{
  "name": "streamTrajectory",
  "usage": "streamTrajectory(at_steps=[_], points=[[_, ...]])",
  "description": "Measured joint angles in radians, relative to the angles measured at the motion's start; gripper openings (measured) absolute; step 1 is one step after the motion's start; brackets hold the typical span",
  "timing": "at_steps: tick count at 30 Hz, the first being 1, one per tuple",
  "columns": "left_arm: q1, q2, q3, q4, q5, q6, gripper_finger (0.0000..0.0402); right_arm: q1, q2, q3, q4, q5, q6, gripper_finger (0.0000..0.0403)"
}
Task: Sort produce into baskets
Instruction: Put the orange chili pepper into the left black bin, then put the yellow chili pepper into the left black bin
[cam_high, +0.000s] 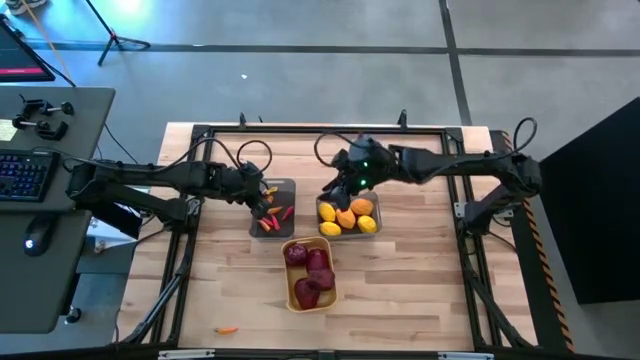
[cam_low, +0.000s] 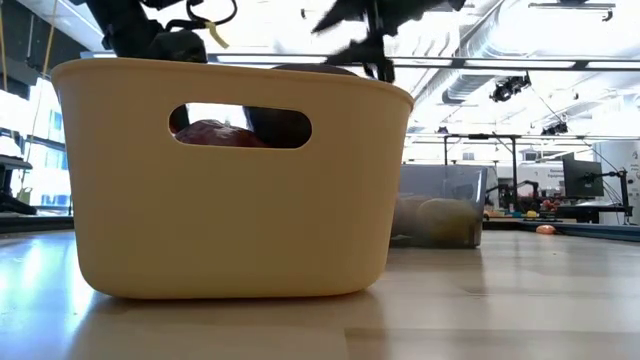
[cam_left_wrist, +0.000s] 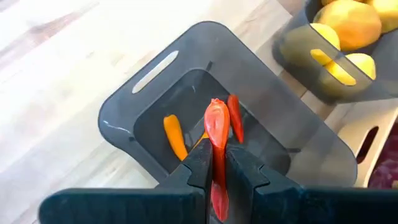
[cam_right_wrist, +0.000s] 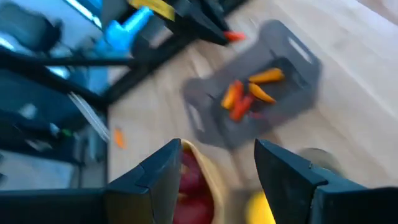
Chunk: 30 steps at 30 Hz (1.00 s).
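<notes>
My left gripper (cam_high: 263, 198) hangs over the left dark grey basket (cam_high: 271, 208) and is shut on a thin orange-red pepper-like piece (cam_left_wrist: 216, 127). That basket holds a few more orange and red pieces (cam_left_wrist: 175, 137). My right gripper (cam_high: 337, 192) is open and empty above the left edge of the second grey basket (cam_high: 347, 216), which holds yellow and orange oval fruits. The yellow-orange basket (cam_high: 309, 273) holds dark red round ones. One orange piece (cam_high: 227, 329) lies on the table near the front edge. My left gripper pinches the orange-red piece between its two fingers around its middle (cam_left_wrist: 217, 163). The fingers lie along the piece and slant down over the basket. Its pointed end (cam_left_wrist: 215, 107) sticks out past the fingertips, clear of the basket floor.
The three baskets stand close together mid-table. In the low view the yellow-orange basket (cam_low: 230, 180) fills the foreground with the grey one (cam_low: 440, 205) behind. A desk with keyboard (cam_high: 25, 170) stands left of the table.
</notes>
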<state>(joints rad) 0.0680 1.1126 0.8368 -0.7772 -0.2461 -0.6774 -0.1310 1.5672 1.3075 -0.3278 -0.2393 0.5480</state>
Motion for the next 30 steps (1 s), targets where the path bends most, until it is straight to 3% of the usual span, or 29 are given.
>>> streamTrajectory(at_steps=[7, 14, 23, 27, 30], points=[[-0.009, 0.000, 0.000, 0.021, 0.022, 0.095, 0.0020, 0.147, -0.035, 0.000, 0.060, 0.164, 0.126, 0.0193], [-0.010, 0.000, 0.001, 0.078, 0.037, 0.123, 0.0023, 0.254, -0.056, 0.000, 0.038, 0.345, 0.127, 0.0193], [-0.009, 0.000, 0.001, 0.071, 0.036, 0.086, 0.0096, 0.297, -0.067, 0.000, 0.010, 0.355, 0.106, 0.0193], [-0.009, 0.000, 0.001, 0.072, 0.103, 0.102, 0.0128, 0.312, -0.103, 0.000, -0.036, 0.356, 0.076, 0.0193], [-0.012, 0.000, 0.001, 0.069, 0.139, 0.032, 0.0138, 0.321, -0.138, 0.000, -0.097, 0.384, 0.058, 0.0193]])
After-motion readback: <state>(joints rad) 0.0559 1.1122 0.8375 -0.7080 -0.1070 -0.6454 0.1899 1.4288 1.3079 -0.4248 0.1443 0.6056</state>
